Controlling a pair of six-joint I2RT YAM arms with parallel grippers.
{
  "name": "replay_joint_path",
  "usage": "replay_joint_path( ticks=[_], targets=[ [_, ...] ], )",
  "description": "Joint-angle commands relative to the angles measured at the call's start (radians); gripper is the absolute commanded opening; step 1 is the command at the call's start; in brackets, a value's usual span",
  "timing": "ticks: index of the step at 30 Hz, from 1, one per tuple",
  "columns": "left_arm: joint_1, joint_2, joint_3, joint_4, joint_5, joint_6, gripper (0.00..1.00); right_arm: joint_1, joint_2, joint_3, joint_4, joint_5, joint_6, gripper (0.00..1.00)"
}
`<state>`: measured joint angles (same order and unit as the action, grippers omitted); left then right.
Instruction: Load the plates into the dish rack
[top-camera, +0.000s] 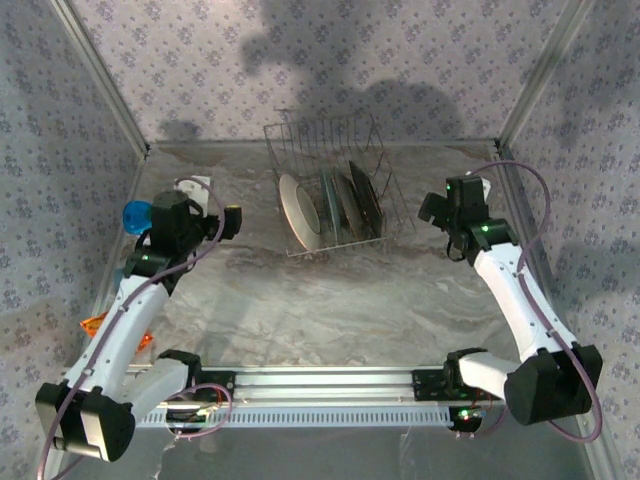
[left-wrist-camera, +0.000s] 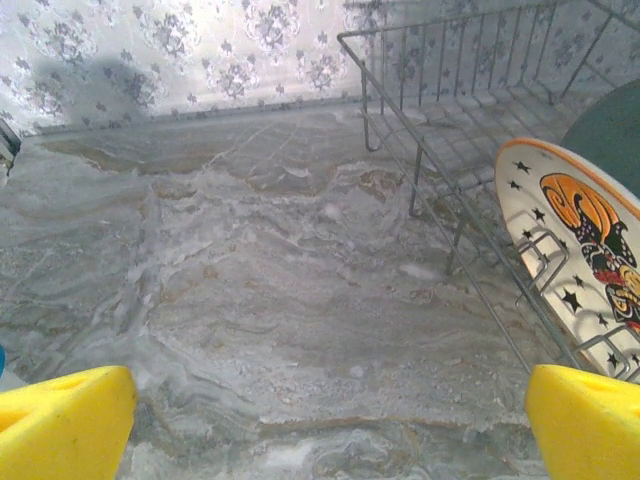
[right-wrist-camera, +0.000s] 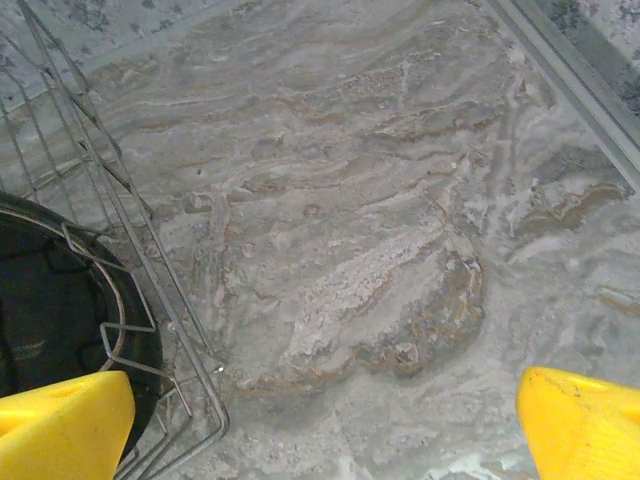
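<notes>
We see a grey marbled table (top-camera: 330, 300) walled in by patterned panels. At its far middle sits the wire dish rack (top-camera: 300, 130), lying at a slant. All four plates stand on edge in the rack's near half, lined up between the prongs.

From left to right they are the cream plate (top-camera: 298, 212), the pale teal plate (top-camera: 328, 200), the grey-green plate (top-camera: 346, 205) and the black plate (top-camera: 364, 205). The cream plate leans with its face toward the left arm. In the left wrist view we can make out its black stars and orange picture (left-wrist-camera: 575, 260) behind the rack's wires (left-wrist-camera: 420, 150). The teal plate (left-wrist-camera: 610, 120) shows just behind it. In the right wrist view the black plate (right-wrist-camera: 50, 300) sits inside the rack's corner (right-wrist-camera: 150, 300), close against the side wires.

The left gripper (top-camera: 232, 222) hangs left of the rack, pointing toward the back wall. From its own camera (left-wrist-camera: 330, 420) its yellow fingers (left-wrist-camera: 65, 420) stand far apart, with bare table between them. The right gripper (top-camera: 432, 210) hangs right of the rack. Its jaws (right-wrist-camera: 325, 420) are spread just as wide and hold nothing.

A small blue cup (top-camera: 136, 215) sits by the left wall, behind the left arm. An orange scrap (top-camera: 92, 323) lies nearer along that wall; we cannot tell what it is.
</notes>
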<state>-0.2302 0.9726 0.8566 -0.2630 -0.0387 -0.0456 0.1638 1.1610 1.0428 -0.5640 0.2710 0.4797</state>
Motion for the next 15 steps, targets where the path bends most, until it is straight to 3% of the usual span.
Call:
replay_joint_path(
  ticks=[1,5,9,15],
  targets=[
    [-0.006,-0.02,-0.053,0.062,0.004,0.009,0.99,-0.033,-0.031,-0.038,0.101,-0.082,-0.054,1.0],
    [-0.005,0.025,-0.045,0.04,0.03,0.038,0.99,-0.079,-0.053,-0.127,0.248,-0.206,-0.232,1.0],
    [-0.005,0.078,-0.016,0.006,0.013,0.038,0.99,-0.088,-0.063,-0.17,0.298,-0.175,-0.262,1.0],
    [0.007,0.056,-0.137,0.214,-0.033,0.019,1.0,-0.096,-0.058,-0.253,0.461,-0.186,-0.348,1.0]
  ],
)
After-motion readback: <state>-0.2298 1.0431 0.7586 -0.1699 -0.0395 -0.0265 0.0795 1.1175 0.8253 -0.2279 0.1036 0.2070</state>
